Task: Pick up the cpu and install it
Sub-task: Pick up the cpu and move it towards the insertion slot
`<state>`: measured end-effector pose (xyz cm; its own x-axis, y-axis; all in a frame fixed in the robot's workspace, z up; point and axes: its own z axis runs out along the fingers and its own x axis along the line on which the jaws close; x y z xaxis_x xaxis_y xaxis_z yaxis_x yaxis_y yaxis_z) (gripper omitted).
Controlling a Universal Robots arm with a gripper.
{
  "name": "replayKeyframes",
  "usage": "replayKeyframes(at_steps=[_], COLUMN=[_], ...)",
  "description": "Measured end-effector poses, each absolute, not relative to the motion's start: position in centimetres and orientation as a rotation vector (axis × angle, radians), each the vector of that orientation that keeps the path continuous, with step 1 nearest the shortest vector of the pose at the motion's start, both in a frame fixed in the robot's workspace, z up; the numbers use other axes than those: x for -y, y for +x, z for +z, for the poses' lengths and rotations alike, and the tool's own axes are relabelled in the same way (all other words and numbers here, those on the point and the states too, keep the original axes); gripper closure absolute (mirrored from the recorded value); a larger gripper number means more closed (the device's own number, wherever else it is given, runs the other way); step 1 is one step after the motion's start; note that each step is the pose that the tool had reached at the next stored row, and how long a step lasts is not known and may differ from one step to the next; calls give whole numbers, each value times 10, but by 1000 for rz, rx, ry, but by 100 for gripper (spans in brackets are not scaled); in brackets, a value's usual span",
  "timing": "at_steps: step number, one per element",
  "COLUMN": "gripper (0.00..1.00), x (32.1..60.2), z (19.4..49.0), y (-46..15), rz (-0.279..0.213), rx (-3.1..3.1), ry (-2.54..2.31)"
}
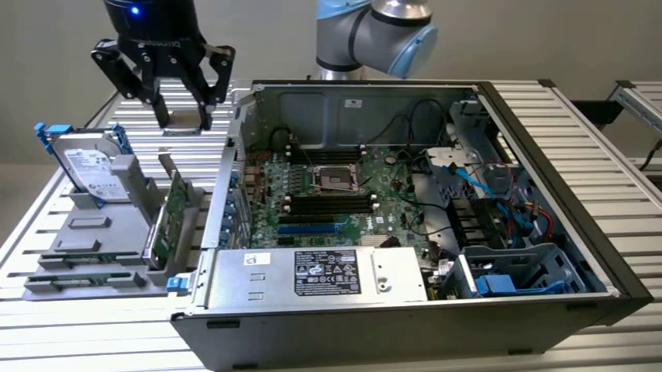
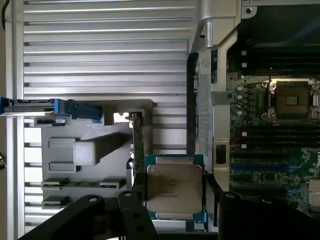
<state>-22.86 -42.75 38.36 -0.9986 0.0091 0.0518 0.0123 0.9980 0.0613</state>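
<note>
readable text: none | power supply [image 1: 248, 283]: black label with white print and marks, too small to read | hard drive [image 1: 88, 163]: white label, print illegible | cpu [image 2: 174, 187]: faint lines of print on metal top, illegible

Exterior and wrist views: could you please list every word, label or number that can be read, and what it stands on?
None reads clearly.
Chip: faint printed lines on its metal top, too blurred to read.
Hard drive: white label, print too small to read.
Power supply: black label, print too small to read.
</note>
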Motion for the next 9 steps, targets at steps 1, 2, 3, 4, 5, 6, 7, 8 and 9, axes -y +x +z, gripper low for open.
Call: replayKeyframes(at_steps=[1, 2, 3, 4, 5, 6, 7, 8, 9], gripper=[45, 45, 45, 45, 45, 45, 45, 45, 45], x=[426, 426, 425, 424, 423, 422, 421, 420, 419], z=[383, 383, 383, 383, 383, 383, 383, 383, 383], y=[-224, -220, -215, -211, -206, -202, -197, -192, -188], rz=[-95, -95, -95, -95, -95, -95, -95, -95, -95], rx=[3089, 3089, 3089, 3089, 3089, 3089, 3089, 3089, 3089], ry=[-16, -16, -16, -16, -16, -16, -16, -16, -16])
